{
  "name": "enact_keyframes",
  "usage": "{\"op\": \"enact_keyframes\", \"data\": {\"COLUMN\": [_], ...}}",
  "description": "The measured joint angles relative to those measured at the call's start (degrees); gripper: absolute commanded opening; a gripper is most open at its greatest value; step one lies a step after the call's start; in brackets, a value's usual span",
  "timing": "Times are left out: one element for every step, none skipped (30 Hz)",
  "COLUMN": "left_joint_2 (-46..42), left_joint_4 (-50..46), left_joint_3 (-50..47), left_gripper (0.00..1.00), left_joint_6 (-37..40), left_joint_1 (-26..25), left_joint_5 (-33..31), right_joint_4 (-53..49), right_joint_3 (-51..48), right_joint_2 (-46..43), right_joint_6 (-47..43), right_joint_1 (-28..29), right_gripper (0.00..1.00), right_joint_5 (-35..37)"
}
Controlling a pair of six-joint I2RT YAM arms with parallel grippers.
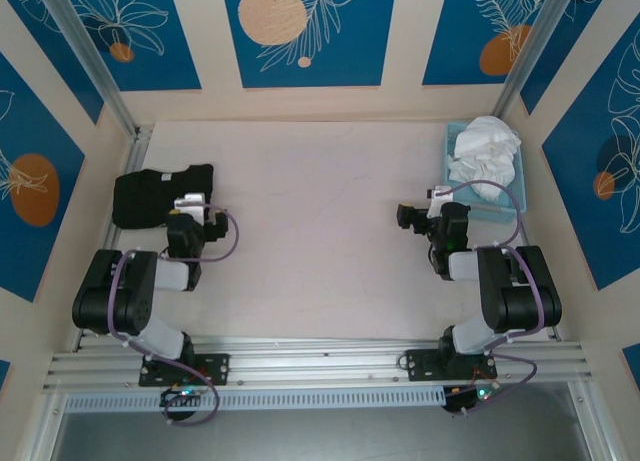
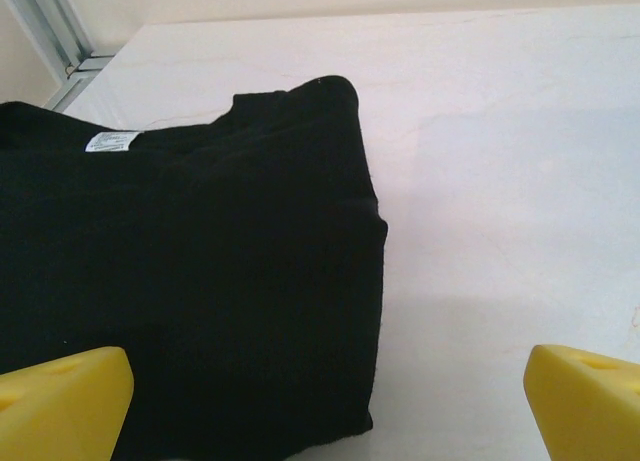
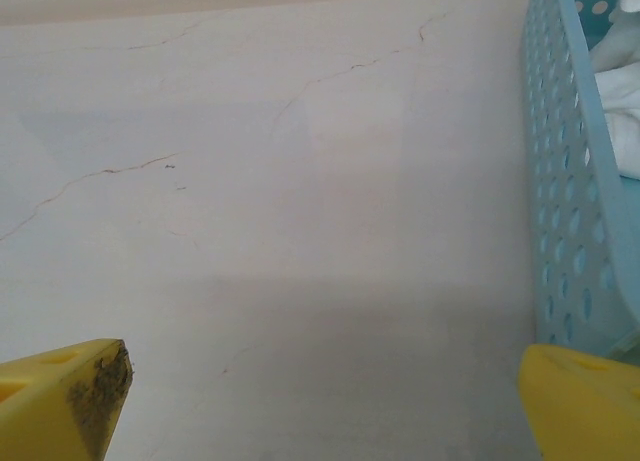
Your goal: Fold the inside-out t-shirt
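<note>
The inside-out t-shirt (image 1: 160,196) is lying compactly folded, seemingly finished, while the left gripper (image 2: 325,406) and right gripper (image 3: 325,401) are hanging spread wide, gripping nothing.

Hovering low, left tool (image 2: 325,401) and right tool (image 3: 325,401) gape wide.

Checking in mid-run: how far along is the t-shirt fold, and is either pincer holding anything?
Looks done: the black t-shirt lies in a compact folded bundle by the table's left edge, white tag showing. In hand: nothing; the left pincer is open over the bundle's edge, the right pincer open over bare table beside the blue basket. Left: probably little, maybe a tidy-up.
</note>
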Motion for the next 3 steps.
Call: {"op": "enact_keyframes", "data": {"left_joint_2": [0.0,0.0,0.0], "left_joint_4": [-0.02,0.0,-0.02], "left_joint_3": [0.0,0.0,0.02], "left_gripper": [1.0,1.0,1.0], "left_joint_6": [0.0,0.02,0.11], "left_joint_1": [0.0,0.0,0.0], "left_joint_5": [0.02,0.07,0.07], "right_joint_4": [-0.02,0.0,0.0], "right_joint_3": [0.0,0.0,0.0], "right_joint_2": [0.0,0.0,0.0], "right_joint_6": [0.0,0.0,0.0], "right_joint_1": [0.0,0.0,0.0], "right_gripper": [0.99,0.99,0.99], "right_joint_5": [0.0,0.0,0.0]}}
